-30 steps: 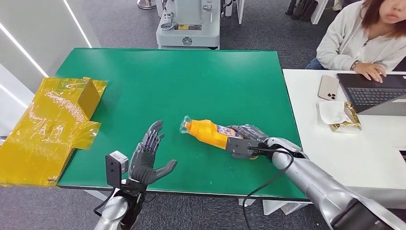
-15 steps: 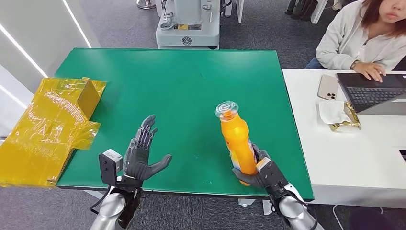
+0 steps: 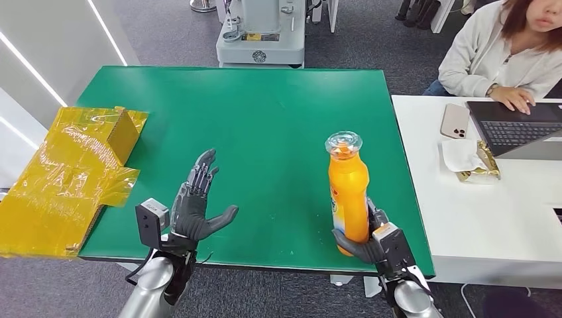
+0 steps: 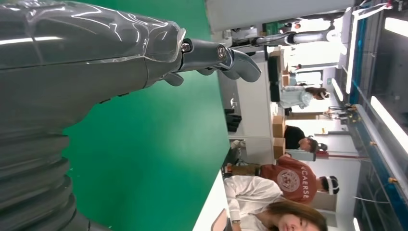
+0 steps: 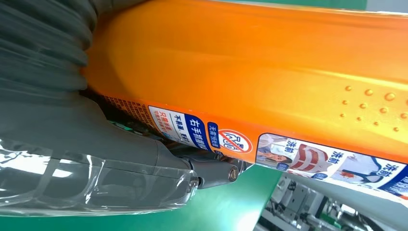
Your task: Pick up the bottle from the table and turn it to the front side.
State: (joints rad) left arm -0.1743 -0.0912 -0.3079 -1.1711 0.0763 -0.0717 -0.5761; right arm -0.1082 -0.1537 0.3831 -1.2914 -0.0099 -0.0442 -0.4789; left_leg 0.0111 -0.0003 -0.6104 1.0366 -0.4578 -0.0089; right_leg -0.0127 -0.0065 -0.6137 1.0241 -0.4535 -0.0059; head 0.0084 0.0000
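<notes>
An orange bottle (image 3: pixel 348 192) with a clear cap stands upright above the green table (image 3: pixel 265 119) near its front right corner. My right hand (image 3: pixel 371 244) grips it around the lower body, fingers wrapped about the base. Up close, the bottle (image 5: pixel 250 72) shows its orange wall and a printed label strip, with my right hand (image 5: pixel 86 159) pressed against it. My left hand (image 3: pixel 195 209) hovers over the front left of the table, holding nothing, fingers spread and thumb out. From the wrist, the left hand (image 4: pixel 96 62) reaches out over green cloth with nothing in it.
A yellow plastic-wrapped box (image 3: pixel 73 172) lies on the table's left side. To the right stands a white desk (image 3: pixel 490 212) with a phone (image 3: pixel 454 120), a laptop (image 3: pixel 517 129) and a snack packet (image 3: pixel 474 159); a person (image 3: pixel 504 46) sits there. A grey machine base (image 3: pixel 262 33) stands behind the table.
The bottle went from lying on the table in my right hand to standing upright, lifted and carried right. The right arm rose and turned. The left hand barely shifted.
</notes>
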